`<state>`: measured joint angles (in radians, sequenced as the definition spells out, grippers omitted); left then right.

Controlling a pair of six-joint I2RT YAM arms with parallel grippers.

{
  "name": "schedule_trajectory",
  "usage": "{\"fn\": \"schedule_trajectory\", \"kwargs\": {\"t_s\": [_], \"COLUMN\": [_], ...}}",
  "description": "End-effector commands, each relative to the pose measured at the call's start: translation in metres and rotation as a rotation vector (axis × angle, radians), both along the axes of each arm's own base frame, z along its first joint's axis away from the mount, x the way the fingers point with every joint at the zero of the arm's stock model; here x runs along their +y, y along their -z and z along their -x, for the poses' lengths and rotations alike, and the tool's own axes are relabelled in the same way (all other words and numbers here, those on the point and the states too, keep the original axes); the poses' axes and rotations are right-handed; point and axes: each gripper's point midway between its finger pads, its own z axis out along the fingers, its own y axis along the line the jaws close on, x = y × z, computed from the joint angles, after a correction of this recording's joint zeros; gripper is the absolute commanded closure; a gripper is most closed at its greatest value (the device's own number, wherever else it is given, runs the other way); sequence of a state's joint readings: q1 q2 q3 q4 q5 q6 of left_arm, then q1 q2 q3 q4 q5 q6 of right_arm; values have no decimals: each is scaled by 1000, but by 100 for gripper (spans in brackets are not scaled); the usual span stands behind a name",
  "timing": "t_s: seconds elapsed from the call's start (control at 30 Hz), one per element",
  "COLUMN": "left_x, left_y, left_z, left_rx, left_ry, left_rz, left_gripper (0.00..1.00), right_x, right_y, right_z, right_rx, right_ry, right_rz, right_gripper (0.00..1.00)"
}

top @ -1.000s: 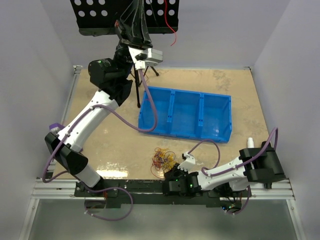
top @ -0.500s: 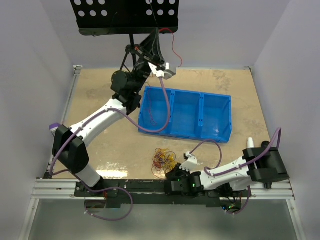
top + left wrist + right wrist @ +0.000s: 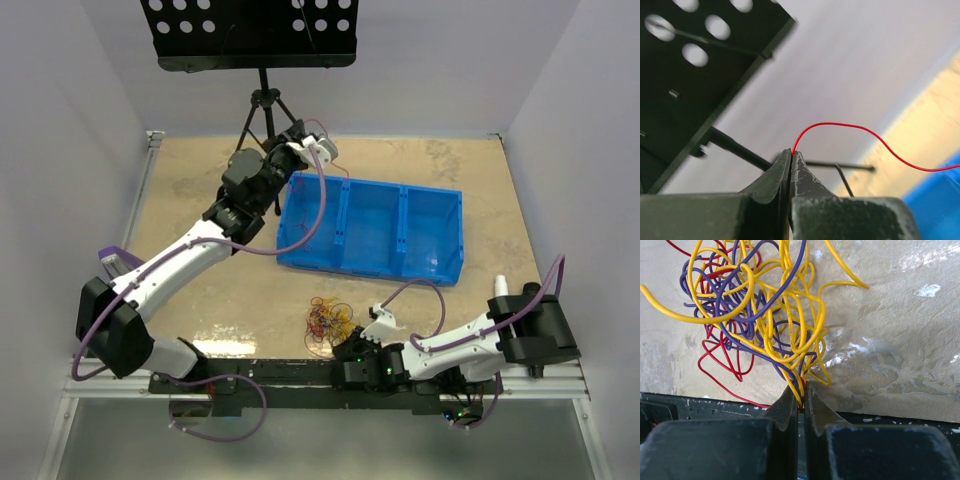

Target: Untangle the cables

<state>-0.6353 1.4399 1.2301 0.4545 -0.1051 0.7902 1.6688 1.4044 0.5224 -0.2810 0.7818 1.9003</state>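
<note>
A small tangle of yellow, red and purple cables (image 3: 330, 320) lies on the tan table near the front edge. In the right wrist view the tangle (image 3: 755, 315) spreads just ahead of my right gripper (image 3: 801, 390), which is shut on a few yellow and red strands at its near edge. From above, the right gripper (image 3: 352, 345) sits low by the table's front rail. My left gripper (image 3: 300, 135) is raised at the far-left corner of the blue bin. It is shut (image 3: 791, 152) on the end of a single red cable (image 3: 850, 125), which arcs away to the right.
A blue three-compartment bin (image 3: 400, 190) stands in the middle right of the table. A black perforated music stand (image 3: 250, 35) on a tripod (image 3: 262, 100) stands at the back, close to the left gripper. White walls enclose the table.
My left arm has come down from beside the music stand to the bin's far-left corner, still holding the red cable. The right arm has barely moved.
</note>
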Motion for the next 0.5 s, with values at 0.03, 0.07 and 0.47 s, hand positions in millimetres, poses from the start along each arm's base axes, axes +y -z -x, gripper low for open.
{"fn": "schedule_trajectory", "kwargs": {"t_s": [0.03, 0.07, 0.47], "left_x": [14, 15, 31], "left_y": [93, 106, 211], "left_z": [12, 14, -20], "left_rx": [347, 392, 675], "left_ry": [-36, -36, -287], "left_rz": [-50, -65, -272], "left_gripper": [100, 100, 100], "right_x": [1, 2, 6], "right_y": [0, 0, 3], "right_z": [1, 1, 3], "right_rx": [-1, 0, 13], "right_ry": [4, 3, 2], "right_rz": [-8, -8, -5], "right_gripper": [100, 100, 100]}}
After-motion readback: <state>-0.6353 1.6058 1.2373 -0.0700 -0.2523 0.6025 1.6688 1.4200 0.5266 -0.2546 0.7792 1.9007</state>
